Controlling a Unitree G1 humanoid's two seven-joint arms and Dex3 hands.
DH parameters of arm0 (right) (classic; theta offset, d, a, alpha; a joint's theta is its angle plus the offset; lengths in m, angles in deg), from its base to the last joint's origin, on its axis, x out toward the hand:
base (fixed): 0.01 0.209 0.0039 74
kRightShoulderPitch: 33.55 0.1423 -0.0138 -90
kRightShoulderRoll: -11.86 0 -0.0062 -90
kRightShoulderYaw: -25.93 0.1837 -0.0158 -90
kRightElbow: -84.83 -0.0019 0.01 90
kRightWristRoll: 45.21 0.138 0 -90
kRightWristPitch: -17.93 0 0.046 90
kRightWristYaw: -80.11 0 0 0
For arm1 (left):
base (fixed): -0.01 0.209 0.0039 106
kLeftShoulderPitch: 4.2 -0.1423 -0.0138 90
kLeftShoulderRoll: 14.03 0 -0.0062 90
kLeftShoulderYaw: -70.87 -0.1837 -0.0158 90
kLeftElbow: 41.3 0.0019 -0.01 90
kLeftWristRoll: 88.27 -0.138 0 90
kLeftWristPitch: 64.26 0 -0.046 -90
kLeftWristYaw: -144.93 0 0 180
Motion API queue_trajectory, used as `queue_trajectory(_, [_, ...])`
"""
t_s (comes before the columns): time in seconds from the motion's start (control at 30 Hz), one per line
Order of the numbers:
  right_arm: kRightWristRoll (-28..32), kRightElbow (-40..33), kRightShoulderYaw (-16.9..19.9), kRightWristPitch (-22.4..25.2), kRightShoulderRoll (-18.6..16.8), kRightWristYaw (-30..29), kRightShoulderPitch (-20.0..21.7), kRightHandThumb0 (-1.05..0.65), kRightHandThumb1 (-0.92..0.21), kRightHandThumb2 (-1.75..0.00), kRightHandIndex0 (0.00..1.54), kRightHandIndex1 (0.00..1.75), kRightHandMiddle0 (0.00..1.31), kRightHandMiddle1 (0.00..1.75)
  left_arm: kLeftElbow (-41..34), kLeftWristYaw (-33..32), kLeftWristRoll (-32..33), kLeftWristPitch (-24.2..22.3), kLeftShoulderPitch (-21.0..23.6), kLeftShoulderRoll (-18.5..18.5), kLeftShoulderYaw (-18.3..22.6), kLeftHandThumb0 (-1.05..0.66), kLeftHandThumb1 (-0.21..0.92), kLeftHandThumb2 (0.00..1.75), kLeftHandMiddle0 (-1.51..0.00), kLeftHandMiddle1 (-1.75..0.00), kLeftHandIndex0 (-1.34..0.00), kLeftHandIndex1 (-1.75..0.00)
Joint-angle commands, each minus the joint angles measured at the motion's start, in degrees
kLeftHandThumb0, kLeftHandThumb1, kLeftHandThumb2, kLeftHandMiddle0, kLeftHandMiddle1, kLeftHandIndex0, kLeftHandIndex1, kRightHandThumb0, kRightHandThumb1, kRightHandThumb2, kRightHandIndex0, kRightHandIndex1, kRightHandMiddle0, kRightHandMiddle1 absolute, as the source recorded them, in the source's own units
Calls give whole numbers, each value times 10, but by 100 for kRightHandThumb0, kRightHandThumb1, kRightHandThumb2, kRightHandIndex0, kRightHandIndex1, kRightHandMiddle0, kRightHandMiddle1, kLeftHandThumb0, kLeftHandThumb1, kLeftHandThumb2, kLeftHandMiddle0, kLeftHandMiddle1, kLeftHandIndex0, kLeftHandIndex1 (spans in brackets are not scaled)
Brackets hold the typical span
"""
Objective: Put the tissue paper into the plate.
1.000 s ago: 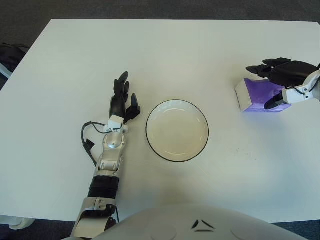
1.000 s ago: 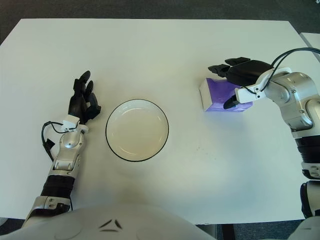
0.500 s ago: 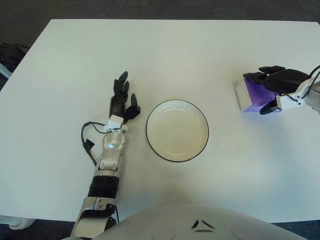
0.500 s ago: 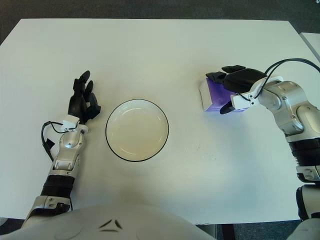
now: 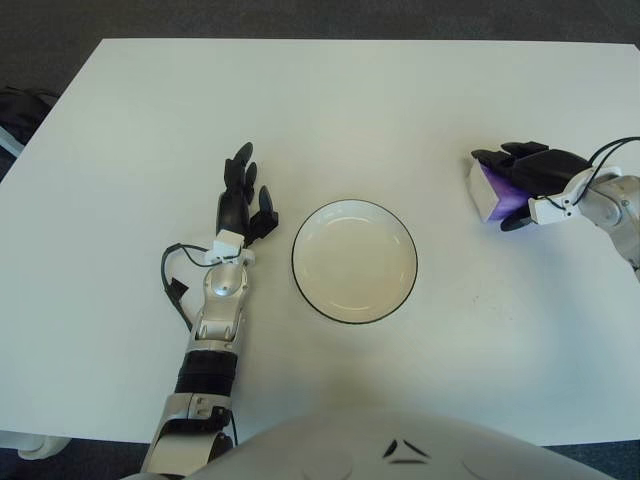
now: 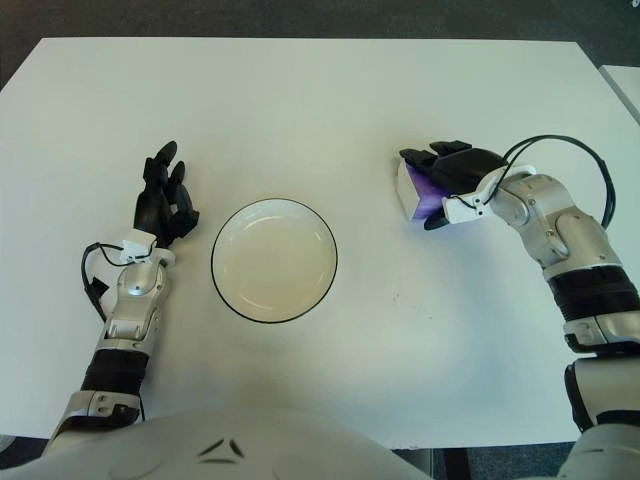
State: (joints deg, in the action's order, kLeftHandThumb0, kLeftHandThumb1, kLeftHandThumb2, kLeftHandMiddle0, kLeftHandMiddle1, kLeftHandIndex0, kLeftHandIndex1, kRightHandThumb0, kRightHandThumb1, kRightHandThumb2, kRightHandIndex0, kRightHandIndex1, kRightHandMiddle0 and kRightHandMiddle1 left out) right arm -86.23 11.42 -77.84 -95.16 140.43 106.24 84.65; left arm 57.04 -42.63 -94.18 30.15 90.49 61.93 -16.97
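Grasping purple-and-white tissue paper pack (image 6: pixel 417 192): right hand (image 6: pixel 452 178) | left hand (image 5: pixel 240 196) relaxed beside round black-rimmed white plate (image 5: pixel 354 261) | white desk (image 5: pixel 330 110)

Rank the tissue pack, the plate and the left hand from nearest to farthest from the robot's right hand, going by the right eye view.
1. Tissue pack: under the right hand, whose fingers close around it, right side of the table.
2. Plate: mid-table, to the left of the pack.
3. Left hand: beyond the plate, far left.
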Motion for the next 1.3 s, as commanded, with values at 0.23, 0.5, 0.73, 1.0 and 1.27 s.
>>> queue_trajectory(0.23, [4,-1,-24,-4,4,55,-4,-105,-92,-30,0,0,0,0,23,4,7,-27,-27,4,6,-68,92,90,-34,-1,0,-53])
queue_trajectory(0.5, [1,-4,-30,4,5,71,-6,-105,-92,-30,0,0,0,0,23,7,11,-24,-27,6,7,-69,92,91,-34,-1,0,-52])
queue_trajectory(0.73, [-4,1,-36,9,1,66,-10,-105,-92,-31,0,0,0,0,20,8,11,-28,-26,8,7,-70,92,91,-34,-1,0,-51])
queue_trajectory(1.0, [-16,22,-46,9,-6,41,-11,-105,-92,-29,0,0,0,0,16,7,10,-34,-26,9,8,-71,92,91,-35,-1,0,-51])
queue_trajectory(1.27, [-61,122,-80,-9,-26,-60,13,-105,-92,-24,28,7,1,43,18,9,14,-34,-25,10,11,-70,92,91,-35,-1,0,-51])
